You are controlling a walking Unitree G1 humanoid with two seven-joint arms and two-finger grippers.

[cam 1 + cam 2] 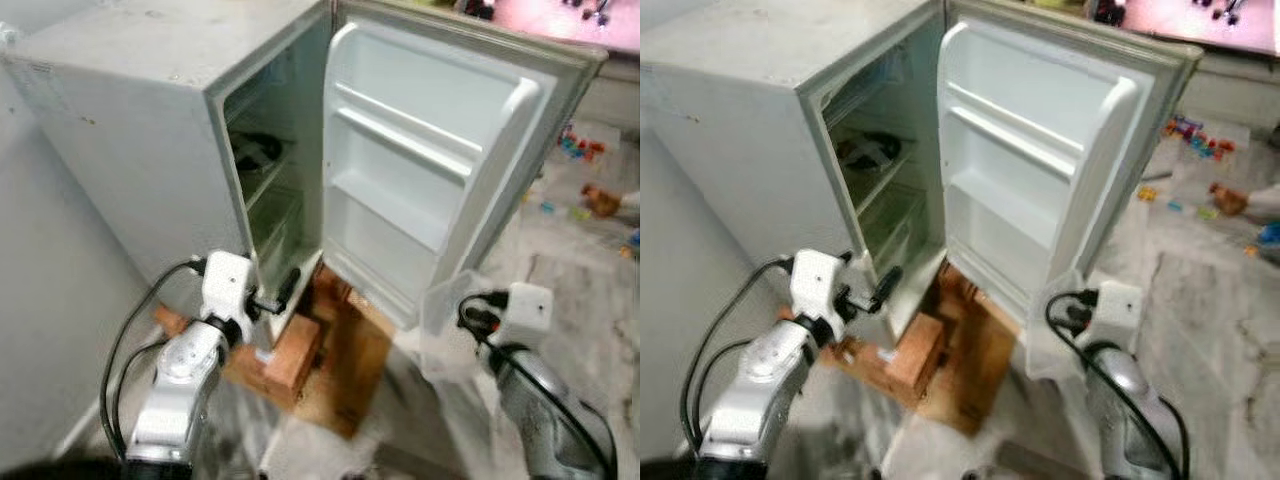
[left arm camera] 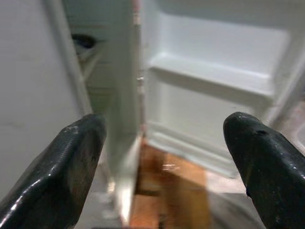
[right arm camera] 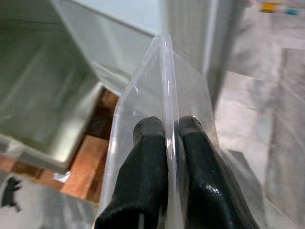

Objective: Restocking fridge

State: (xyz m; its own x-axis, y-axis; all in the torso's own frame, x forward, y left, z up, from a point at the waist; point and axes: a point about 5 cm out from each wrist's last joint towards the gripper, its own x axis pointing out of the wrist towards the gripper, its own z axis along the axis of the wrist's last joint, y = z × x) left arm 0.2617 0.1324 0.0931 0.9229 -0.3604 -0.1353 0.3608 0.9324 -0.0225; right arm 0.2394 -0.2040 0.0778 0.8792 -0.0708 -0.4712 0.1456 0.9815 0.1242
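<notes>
Right wrist view shows the right gripper (image 3: 167, 143) pinching the wall of a clear plastic box (image 3: 157, 76), held low just beside the open fridge door (image 1: 430, 150). The left gripper (image 2: 162, 143) is spread wide and empty near the fridge (image 1: 150, 130) front. I think the box is on its way in, so next it must go into the fridge.

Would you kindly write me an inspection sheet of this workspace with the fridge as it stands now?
Surface: pale marbled floor; the fridge stands on wooden blocks.
Job's things: small white fridge, its door swung wide open; door shelves bare; something dark on an inner shelf, too dim to name. Clear plastic container gripped by its wall.
Clutter: small coloured toys scattered on the floor beyond the door.
Grippers: left gripper open, pointed at the fridge opening; right gripper shut on the container.
Cables: black cables loop along both arms.
Surroundings: a grey wall to the left of the fridge.
</notes>
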